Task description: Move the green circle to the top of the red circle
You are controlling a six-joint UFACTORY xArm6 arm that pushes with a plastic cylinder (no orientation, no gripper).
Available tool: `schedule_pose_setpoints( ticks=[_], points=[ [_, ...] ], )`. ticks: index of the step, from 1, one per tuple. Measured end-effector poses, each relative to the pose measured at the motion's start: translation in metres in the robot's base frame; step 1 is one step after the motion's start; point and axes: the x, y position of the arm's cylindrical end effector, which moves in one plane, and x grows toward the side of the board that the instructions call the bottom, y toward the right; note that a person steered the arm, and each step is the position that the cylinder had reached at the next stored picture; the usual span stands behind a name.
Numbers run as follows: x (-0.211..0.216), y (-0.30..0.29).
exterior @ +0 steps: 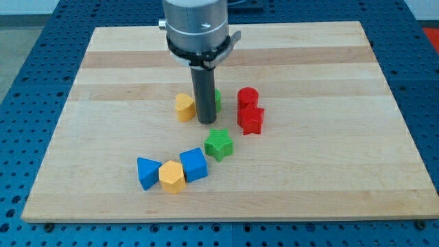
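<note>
So the big pale wooden board (329, 62) with its visible grain strips is the stage here, sitting on a blue perforated table (20, 89), and my arm's chunky grey metal housing (195, 24) comes down from the view's top into the straight dark rod. No fingers on this rig, so nothing opens, closes or holds anything; it only pushes. My tip (206, 122) sits between the yellow plastic block (184, 107) (shape hard to call, maybe a heart or pentagon) and the green circle (215, 101), which is mostly hidden behind the rod, just left of the red circle (247, 97). Looks to me like the push is mid-way: green is near red but beside it, not above it. Next move probably needs me to get below-left of green and nudge it up and around, without bumping the red star-ish block (251, 120). Smaller bits lower down: green star (219, 144), blue cube (193, 165), blue triangle-ish block (147, 172), yellow hexagon (172, 176), all matte plastic.
</note>
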Motion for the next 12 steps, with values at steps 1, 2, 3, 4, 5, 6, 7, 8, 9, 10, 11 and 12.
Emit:
schedule_pose_setpoints(
  ticks=[1,2,3,4,5,6,7,8,9,10,11,12],
  points=[
    [-0.027,0.000],
    [-0.022,-0.015],
    [-0.021,-0.055],
    [-0.045,-0.084],
    [-0.075,-0.082],
    [-0.079,-0.054],
    [-0.079,-0.026],
    [-0.079,-0.002],
    [-0.079,0.001],
    [-0.075,-0.028],
    [-0.062,-0.038],
    [-0.060,-0.037]
  ],
)
